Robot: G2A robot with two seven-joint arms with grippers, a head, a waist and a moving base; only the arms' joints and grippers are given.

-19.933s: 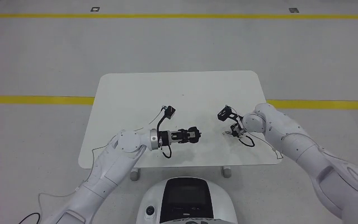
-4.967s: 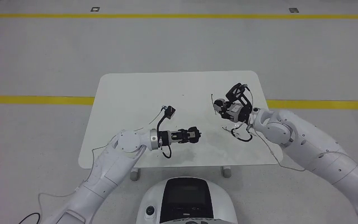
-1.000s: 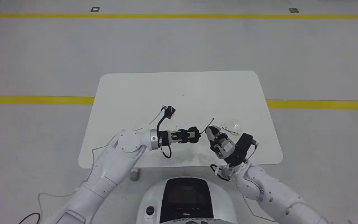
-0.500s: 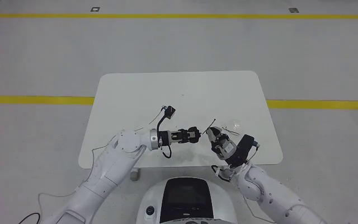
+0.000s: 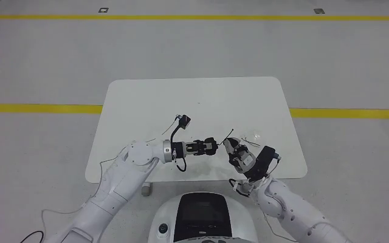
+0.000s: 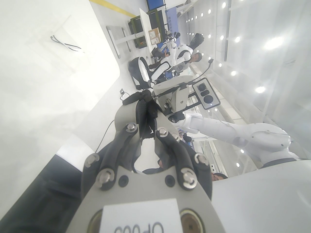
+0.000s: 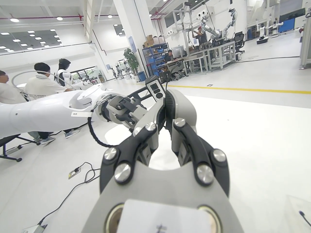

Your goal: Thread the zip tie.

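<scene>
Risks first. The zip tie (image 5: 229, 134) is thin and whippy, and its free end sticks out unsupported past the right gripper (image 7: 166, 104), so any wobble probably sends the tip past the head slot. The two claws sit almost nose to nose over the near part of the table (image 5: 182, 103). A little over-travel would likely knock the fingers together and shift the tie in the pinch. The grip is on a narrow strap, so side load could twist it or pull it out and drop it.

Right gripper: fingers pressed together, pinching the zip tie. Left gripper (image 6: 145, 106): fingers pressed together too, but I can't tell if anything is between them, so I can't confirm the head is presented there.

The tie is black, very slender and slightly curved. It's held in the air off the table, just beside the left gripper's tips. A clear bag (image 6: 43, 54) with spare ties (image 6: 65, 44) lies flat, off to the side.
</scene>
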